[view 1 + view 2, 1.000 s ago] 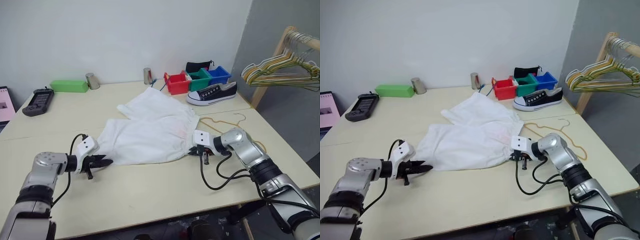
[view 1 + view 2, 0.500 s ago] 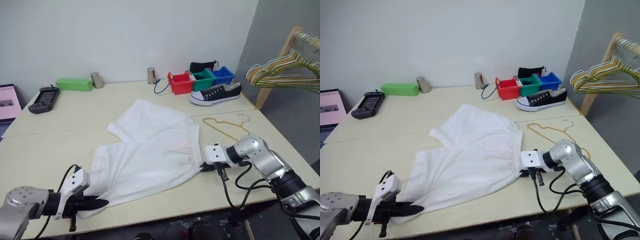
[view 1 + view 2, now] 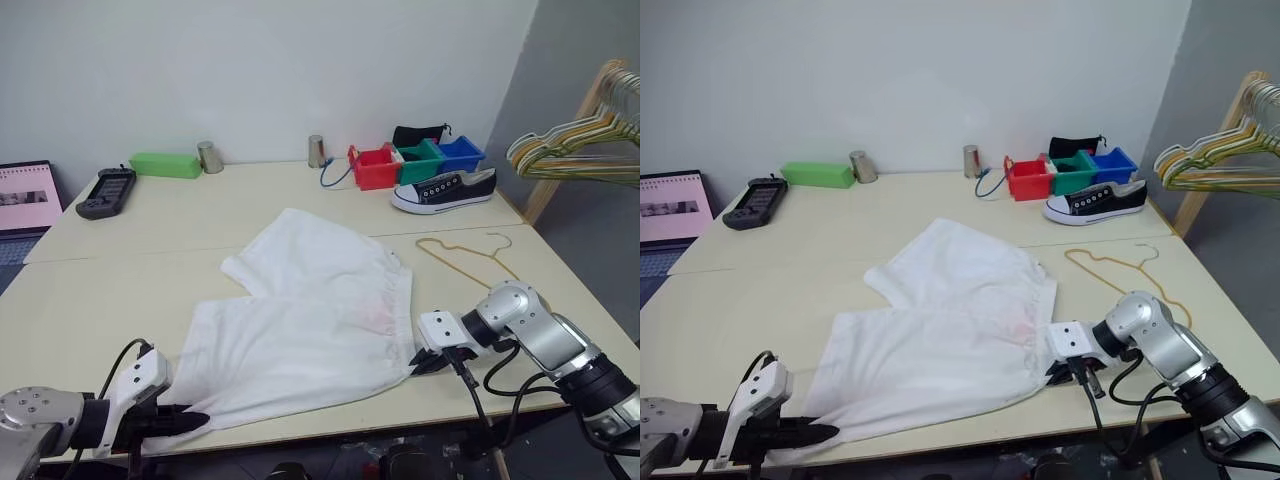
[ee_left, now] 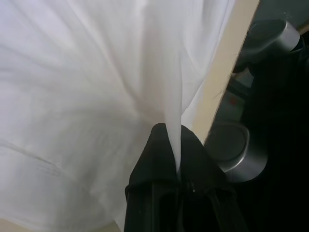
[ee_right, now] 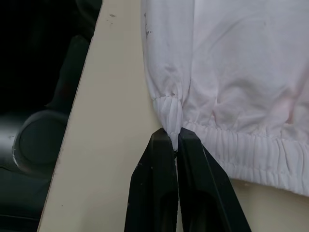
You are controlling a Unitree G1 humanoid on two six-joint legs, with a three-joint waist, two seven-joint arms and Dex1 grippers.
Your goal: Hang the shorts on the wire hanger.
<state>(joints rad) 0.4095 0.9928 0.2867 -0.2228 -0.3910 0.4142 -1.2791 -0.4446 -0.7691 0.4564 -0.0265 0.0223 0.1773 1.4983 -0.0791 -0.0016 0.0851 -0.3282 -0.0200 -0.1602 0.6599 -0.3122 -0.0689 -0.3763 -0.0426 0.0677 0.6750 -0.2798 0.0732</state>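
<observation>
The white shorts [image 3: 310, 310] lie spread on the table, with a faint pink patch near the waistband. My left gripper [image 3: 190, 420] is at the table's near edge, shut on the hem of the nearer leg. In the left wrist view the thin fabric [image 4: 96, 82] is pinched between its fingertips. My right gripper [image 3: 420, 365] is shut on the waistband's near corner, and the gathered elastic [image 5: 231, 145] shows in the right wrist view. The wire hanger [image 3: 465, 255] lies flat on the table, right of the shorts and beyond my right gripper.
Red, green and blue bins [image 3: 375, 165] and a black sneaker [image 3: 445, 188] stand at the back right. Two metal cups [image 3: 210, 157], a green box [image 3: 165, 164], a black device [image 3: 107, 192] and a pink screen [image 3: 25, 195] line the back left. A rack of bunched hangers [image 3: 575, 155] stands off the right edge.
Both grippers have drawn back toward the table's near edge, dragging the shorts with them and stretching them flatter. The view has also shifted.
</observation>
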